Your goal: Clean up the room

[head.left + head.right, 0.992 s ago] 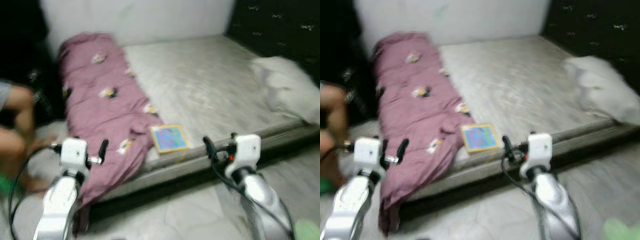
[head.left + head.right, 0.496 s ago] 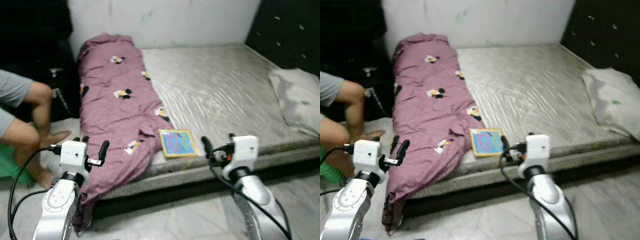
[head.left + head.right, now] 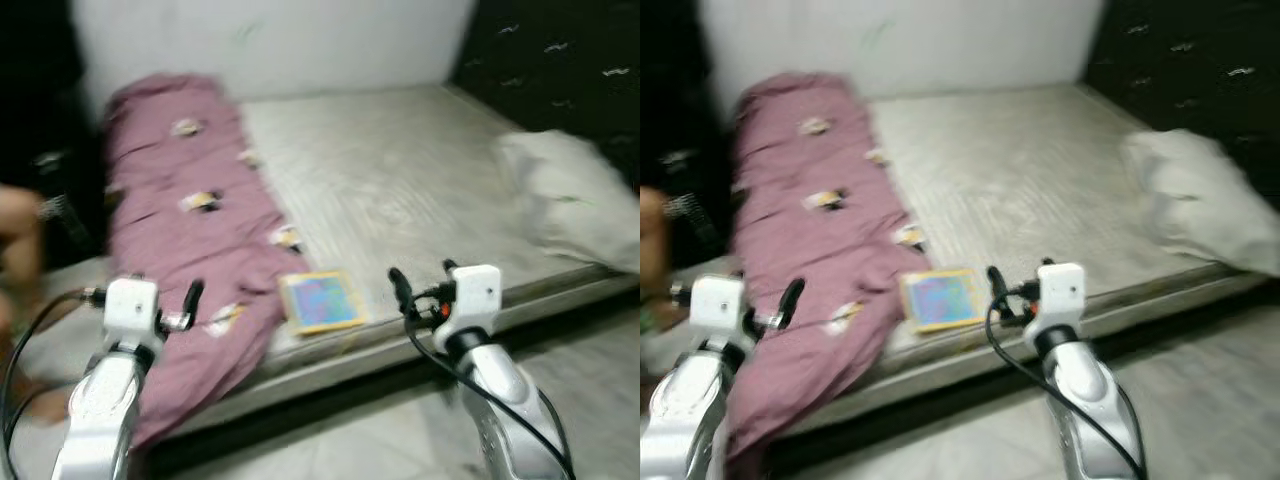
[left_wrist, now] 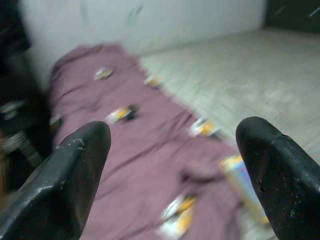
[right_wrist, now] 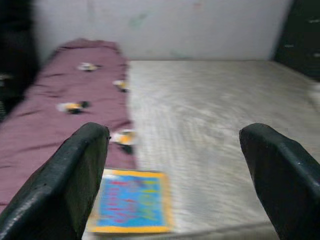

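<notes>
Just blurred book (image 3: 320, 301) cover print.

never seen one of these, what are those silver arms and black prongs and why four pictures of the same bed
It is a humanoid robot facing a bed. Two pictures come from the two eyes of a camera on its head, and two from cameras on its wrists, looking along the black fingers. The left gripper and the right gripper are both open and hold nothing. On the bare mattress lie a purple blanket along its left side, a colourful book near the front edge, and a pale pillow on the right. Part of a person shows at the far left.
</notes>
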{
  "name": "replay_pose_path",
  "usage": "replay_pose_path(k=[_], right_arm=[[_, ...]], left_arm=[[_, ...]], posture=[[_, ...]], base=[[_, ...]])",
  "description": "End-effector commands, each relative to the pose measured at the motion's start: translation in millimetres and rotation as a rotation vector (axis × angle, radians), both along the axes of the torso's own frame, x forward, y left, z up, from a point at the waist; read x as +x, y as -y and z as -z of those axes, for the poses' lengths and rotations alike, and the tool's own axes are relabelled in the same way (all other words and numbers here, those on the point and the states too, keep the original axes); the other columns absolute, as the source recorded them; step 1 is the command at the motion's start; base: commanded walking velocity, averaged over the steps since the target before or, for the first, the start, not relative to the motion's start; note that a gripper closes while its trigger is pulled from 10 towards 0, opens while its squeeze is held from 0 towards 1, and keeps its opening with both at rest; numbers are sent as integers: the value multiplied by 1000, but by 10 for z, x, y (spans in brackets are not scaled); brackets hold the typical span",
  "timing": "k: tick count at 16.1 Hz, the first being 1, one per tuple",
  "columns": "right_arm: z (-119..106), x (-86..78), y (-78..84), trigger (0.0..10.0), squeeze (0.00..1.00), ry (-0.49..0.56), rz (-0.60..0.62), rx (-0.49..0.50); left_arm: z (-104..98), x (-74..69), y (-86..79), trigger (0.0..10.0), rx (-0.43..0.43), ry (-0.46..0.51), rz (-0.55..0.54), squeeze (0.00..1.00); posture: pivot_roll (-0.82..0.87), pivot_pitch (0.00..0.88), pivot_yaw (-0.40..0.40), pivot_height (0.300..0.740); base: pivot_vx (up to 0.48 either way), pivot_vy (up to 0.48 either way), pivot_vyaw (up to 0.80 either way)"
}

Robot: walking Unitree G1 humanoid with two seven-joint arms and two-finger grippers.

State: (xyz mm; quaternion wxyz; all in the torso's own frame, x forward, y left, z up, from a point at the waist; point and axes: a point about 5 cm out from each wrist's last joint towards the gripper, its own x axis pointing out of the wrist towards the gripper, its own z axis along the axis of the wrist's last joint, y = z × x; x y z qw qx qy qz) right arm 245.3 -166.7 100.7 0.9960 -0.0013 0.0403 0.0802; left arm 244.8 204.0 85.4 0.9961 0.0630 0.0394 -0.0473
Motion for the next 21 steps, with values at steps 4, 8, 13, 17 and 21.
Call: replay_pose_path(k=[4,8,13,17,21], right_arm=[[-49,35,9,10000,0,22,5,0],[-49,32,6,10000,0,25,-2,-4],[-46,27,0,10000,0,26,-8,-7],[-41,16,-4,10000,0,27,-8,-8],[-31,21,-13,10000,0,27,-3,-4]], left_arm=[[15,-19,-23,10000,2,-14,0,0],[28,-10,-5,10000,12,-15,-18,0],[28,-9,-1,10000,14,-15,-16,0],[40,-18,18,10000,18,-19,-13,0],[36,14,27,10000,24,-16,-5,0]], posture=[[-38,0,-55,740],[-37,0,-55,740],[-39,0,-56,740],[-41,0,-52,740],[-47,0,-47,740]], base=[[281,0,284],[0,0,200],[0,0,800],[0,0,800],[0,0,800]])
